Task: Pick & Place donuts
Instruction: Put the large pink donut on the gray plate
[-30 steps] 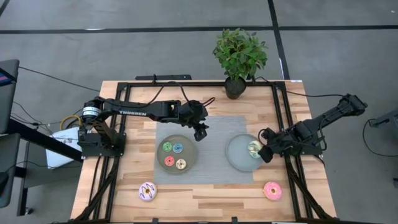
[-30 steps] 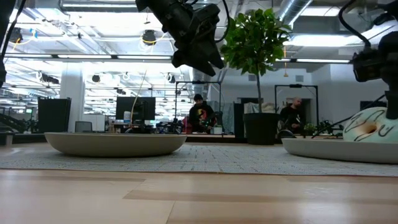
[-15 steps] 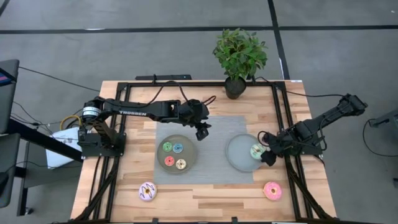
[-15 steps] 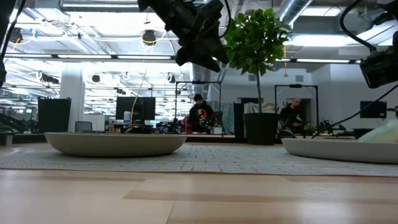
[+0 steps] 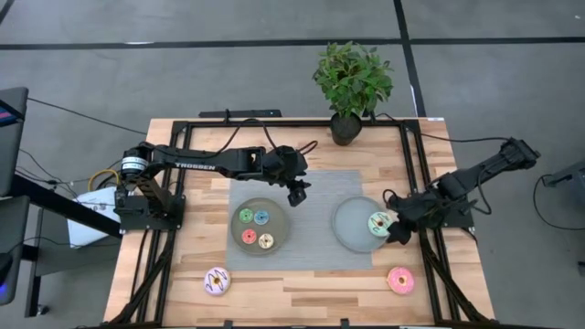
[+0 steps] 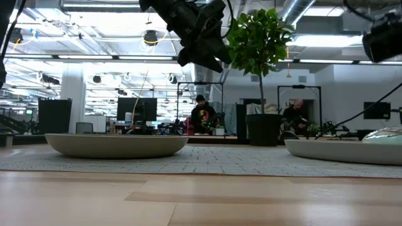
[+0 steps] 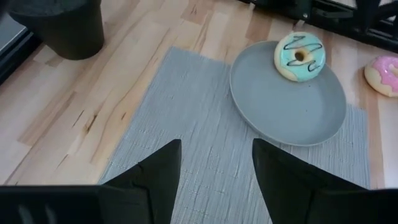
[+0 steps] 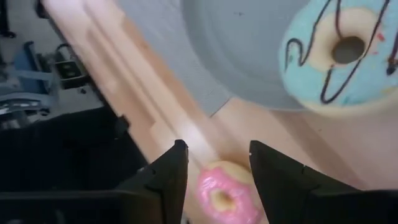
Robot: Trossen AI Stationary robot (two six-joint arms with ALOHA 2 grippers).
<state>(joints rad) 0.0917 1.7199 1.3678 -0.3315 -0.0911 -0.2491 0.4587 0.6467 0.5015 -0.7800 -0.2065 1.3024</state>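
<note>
A teal-iced donut point(image 5: 377, 221) point(image 8: 345, 56) lies flat on the right grey plate point(image 5: 352, 228), near its right rim. My right gripper point(image 5: 396, 231) point(image 8: 217, 162) hovers open just off that rim, holding nothing. On the bare wood toward the near edge rest a pink donut point(image 5: 400, 280) and a purple-white donut point(image 5: 217, 281). Several tiny donuts point(image 5: 255, 228) sit in the left plate point(image 5: 279, 212). My left gripper point(image 5: 294, 195) point(image 7: 216, 168) hangs open above the grey mat point(image 5: 315, 247), between the two plates.
A potted plant point(image 5: 352, 87) stands at the table's far edge, behind the mat. Black frame rails point(image 5: 430, 265) run along the table's left and right sides. Bare wood lies along the near edge between the two loose donuts.
My right gripper has let go of the teal donut and risen, drawing back a little toward the table's right and near edges. The donut, which stood tilted on the right plate, now lies flat on it.
</note>
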